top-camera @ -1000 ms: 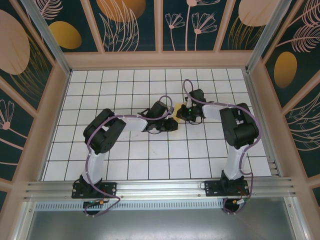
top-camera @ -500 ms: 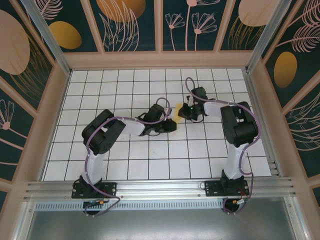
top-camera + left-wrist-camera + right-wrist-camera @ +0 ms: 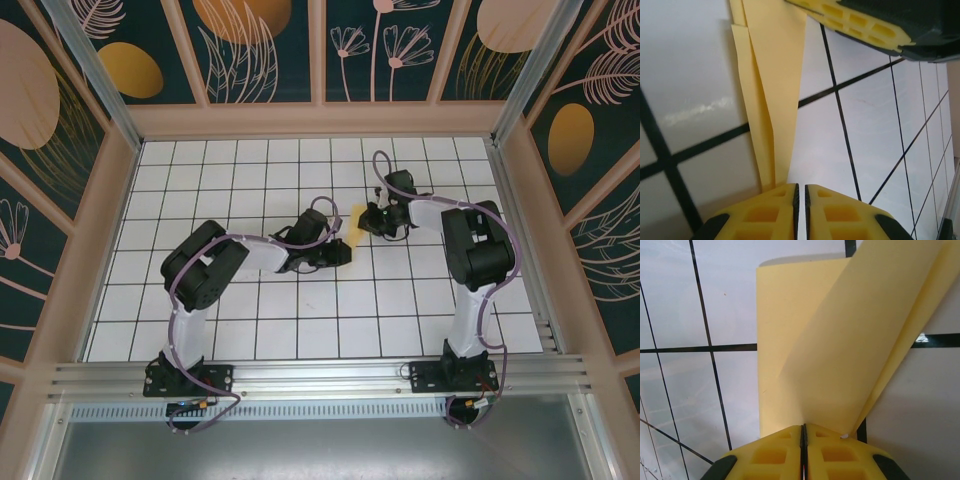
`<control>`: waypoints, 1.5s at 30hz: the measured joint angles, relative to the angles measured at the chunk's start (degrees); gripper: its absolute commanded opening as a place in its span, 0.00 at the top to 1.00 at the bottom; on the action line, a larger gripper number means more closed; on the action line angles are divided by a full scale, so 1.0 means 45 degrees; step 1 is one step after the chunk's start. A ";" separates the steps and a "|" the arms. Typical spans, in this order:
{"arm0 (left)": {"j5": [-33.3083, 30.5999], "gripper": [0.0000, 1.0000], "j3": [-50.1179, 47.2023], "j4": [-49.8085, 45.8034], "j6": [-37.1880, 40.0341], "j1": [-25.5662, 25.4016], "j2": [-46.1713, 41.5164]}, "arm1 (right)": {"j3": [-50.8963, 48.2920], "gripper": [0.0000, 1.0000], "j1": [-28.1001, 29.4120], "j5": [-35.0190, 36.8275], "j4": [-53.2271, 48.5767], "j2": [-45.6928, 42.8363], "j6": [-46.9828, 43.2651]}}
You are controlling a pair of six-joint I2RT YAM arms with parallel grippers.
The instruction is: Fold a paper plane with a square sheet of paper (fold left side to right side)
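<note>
The square sheet of paper (image 3: 356, 222), already a narrow folded strip, lay mid-desk (image 3: 200, 180). The right tool (image 3: 803, 427) was at its raised flap, while the left tool (image 3: 801, 186) was closed at its other end. No plane had formed yet, so several folds seemingly remained.

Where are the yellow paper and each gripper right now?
yellow paper (image 3: 865, 340), right wrist view, on its lifted flap.
left gripper (image 3: 801, 192), left wrist view, between its fingertips.
right gripper (image 3: 803, 432), right wrist view, between its fingertips.
</note>
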 measured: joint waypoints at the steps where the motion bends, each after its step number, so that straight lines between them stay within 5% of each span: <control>1: 0.0005 0.83 0.0029 -0.0359 0.0005 0.0000 -0.0121 | -0.0083 0.88 0.0029 -0.0039 0.0058 -0.0015 0.0005; 9: 0.0287 0.81 0.0991 -0.2239 0.0189 0.0044 -0.1025 | -0.0612 0.88 0.0267 -0.0087 0.0670 -0.0257 0.0107; 34: 0.0121 0.86 0.2686 -0.2720 0.0534 0.0554 0.1190 | -0.0651 0.89 0.0568 -0.0194 0.0656 -0.0291 0.0151; 45: -0.0714 0.89 0.2720 -0.2992 0.0724 0.0287 0.1127 | -0.0593 0.97 0.0568 -0.0233 0.0359 -0.0860 0.0301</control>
